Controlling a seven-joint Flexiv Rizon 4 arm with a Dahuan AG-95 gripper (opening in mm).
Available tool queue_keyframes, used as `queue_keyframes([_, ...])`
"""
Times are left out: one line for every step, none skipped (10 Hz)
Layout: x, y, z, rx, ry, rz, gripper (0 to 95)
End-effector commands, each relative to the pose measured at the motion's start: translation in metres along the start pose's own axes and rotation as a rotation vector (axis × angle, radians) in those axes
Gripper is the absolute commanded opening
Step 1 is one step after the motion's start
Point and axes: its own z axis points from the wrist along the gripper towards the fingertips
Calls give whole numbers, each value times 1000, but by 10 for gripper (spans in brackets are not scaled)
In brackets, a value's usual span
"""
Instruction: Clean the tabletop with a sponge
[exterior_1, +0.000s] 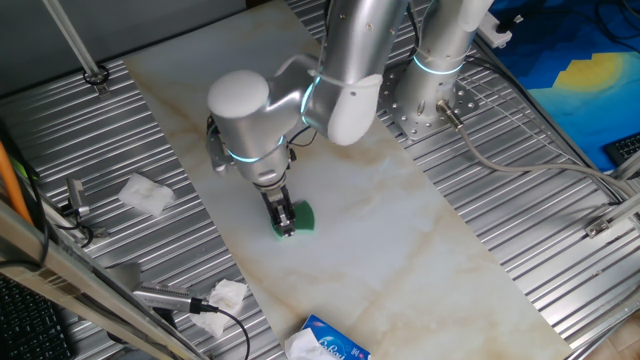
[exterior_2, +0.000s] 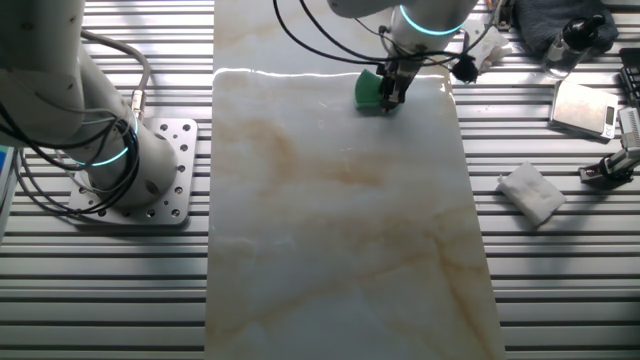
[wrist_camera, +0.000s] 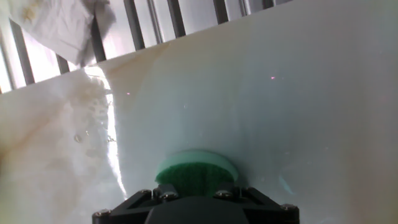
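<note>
The tabletop (exterior_1: 400, 210) is a long glossy off-white marble slab with faint brown veins; it also shows in the other fixed view (exterior_2: 340, 220) and the hand view (wrist_camera: 280, 93). My gripper (exterior_1: 285, 226) points down and is shut on the green sponge (exterior_1: 300, 216), which rests against the slab near its left long edge. In the other fixed view the gripper (exterior_2: 390, 95) holds the sponge (exterior_2: 368, 90) partway along the slab. In the hand view the sponge (wrist_camera: 196, 171) bulges out in front of the black jaws; the fingertips are hidden.
Crumpled white tissues lie on the ribbed metal surface (exterior_1: 148, 194) (exterior_1: 225, 296), one showing in the other fixed view (exterior_2: 532, 192) and the hand view (wrist_camera: 62, 25). A blue-and-white tissue pack (exterior_1: 325, 343) sits at the slab's near end. A second arm's base (exterior_2: 140, 170) stands beside the slab.
</note>
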Motion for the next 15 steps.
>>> queue_keyframes([-4, 1, 2, 17, -6, 0, 380])
queue_keyframes([-5, -1, 1, 56, -8, -22, 380])
queue_keyframes([-6, -3, 0, 61, -7, -32, 380])
queue_keyframes([-8, -5, -1, 55, -9, -35, 380])
queue_keyframes([-10, -6, -1, 57, -12, -39, 380])
queue_keyframes([-13, -8, 0, 59, -16, -47, 380])
queue_keyframes([-15, -12, 2, 61, -19, -57, 380])
queue_keyframes([-17, -16, 2, 60, -17, -65, 380])
queue_keyframes([-18, -19, 1, 53, -13, -67, 380])
queue_keyframes([-18, -19, 1, 47, -15, -67, 380])
queue_keyframes([-19, -20, 0, 52, -16, -71, 380])
queue_keyframes([-20, -23, -2, 53, -13, -78, 380])
queue_keyframes([-21, -25, -3, 54, -12, -83, 380])
queue_keyframes([-22, -28, -4, 56, -13, -90, 380])
queue_keyframes([-23, -29, -5, 59, -13, -91, 380])
